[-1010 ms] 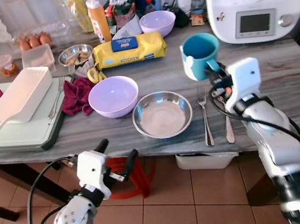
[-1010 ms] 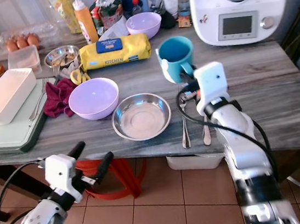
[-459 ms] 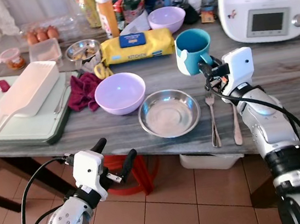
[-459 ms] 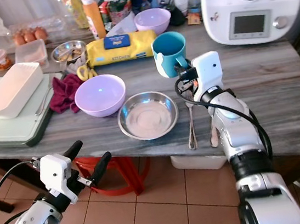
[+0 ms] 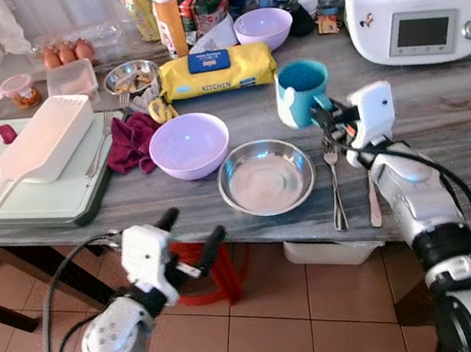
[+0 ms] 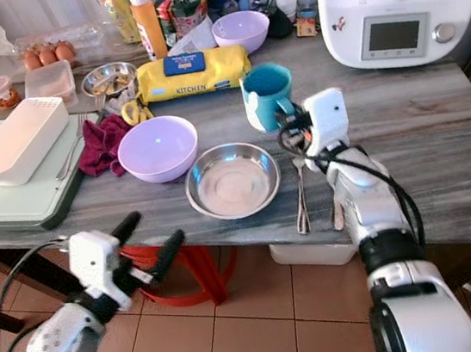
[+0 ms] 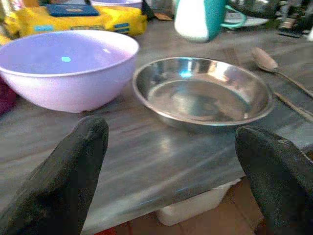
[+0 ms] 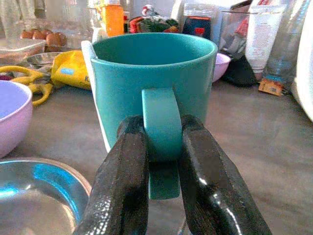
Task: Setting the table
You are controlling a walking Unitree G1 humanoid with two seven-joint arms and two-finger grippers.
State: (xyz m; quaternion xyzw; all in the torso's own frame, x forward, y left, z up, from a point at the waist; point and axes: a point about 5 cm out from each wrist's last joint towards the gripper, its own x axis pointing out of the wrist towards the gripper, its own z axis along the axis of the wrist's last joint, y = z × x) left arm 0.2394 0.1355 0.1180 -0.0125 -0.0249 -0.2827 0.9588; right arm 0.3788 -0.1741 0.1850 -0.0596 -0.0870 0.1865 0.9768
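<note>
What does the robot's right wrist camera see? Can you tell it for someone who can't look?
The right gripper pinches the handle of a teal mug between its two black fingers. A steel bowl and a purple bowl sit beside it on the grey table.

We see bright, even daylight from the far left, with soft shadows. The steel dish (image 5: 265, 175) carries bluish glare, and the purple bowl (image 5: 183, 145) a small highlight. The left gripper (image 5: 192, 231) is motion-blurred; the wrist views' near fingers are soft.
</note>
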